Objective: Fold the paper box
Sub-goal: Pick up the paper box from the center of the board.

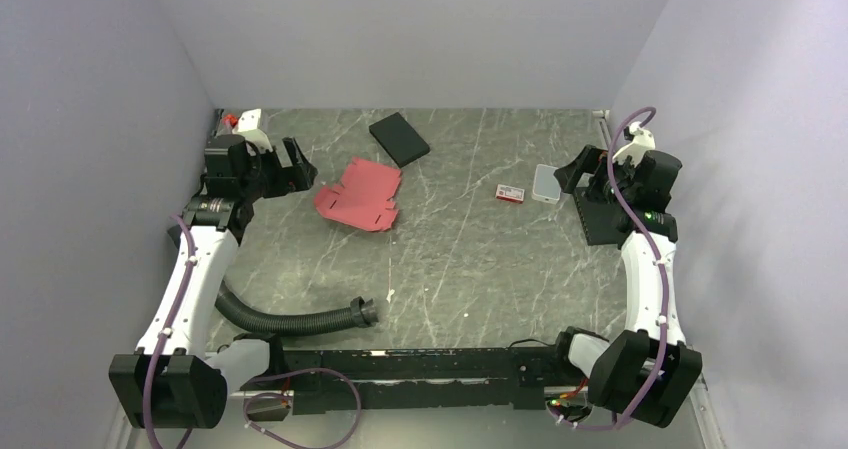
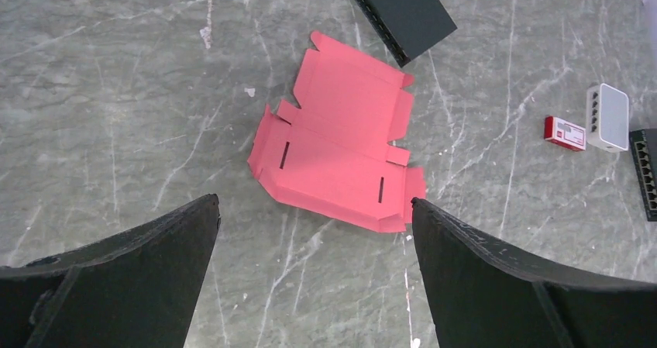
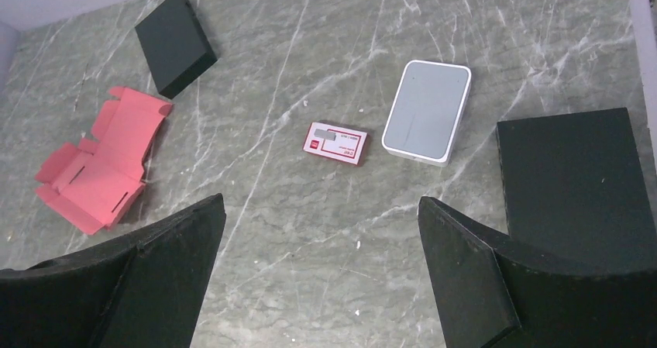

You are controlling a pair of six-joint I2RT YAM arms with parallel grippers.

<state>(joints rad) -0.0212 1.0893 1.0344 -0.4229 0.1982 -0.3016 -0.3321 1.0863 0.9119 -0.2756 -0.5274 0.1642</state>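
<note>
Left wrist: paper box (image 2: 341,146); carton (image 2: 565,132) print unreadable

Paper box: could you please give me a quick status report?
Left gripper open, aimed at the paper box, clear of it. Right gripper open, empty. The paper box lies flat, unfolded, on the table. Black box close beside it.

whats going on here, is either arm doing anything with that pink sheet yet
Nothing is being handled yet. The paper box lies flat and unfolded on the table, and neither arm touches it. The left gripper hovers open just short of it. The right gripper hangs open over a small carton and a white device, well away from the sheet. No fold has been made.
</note>
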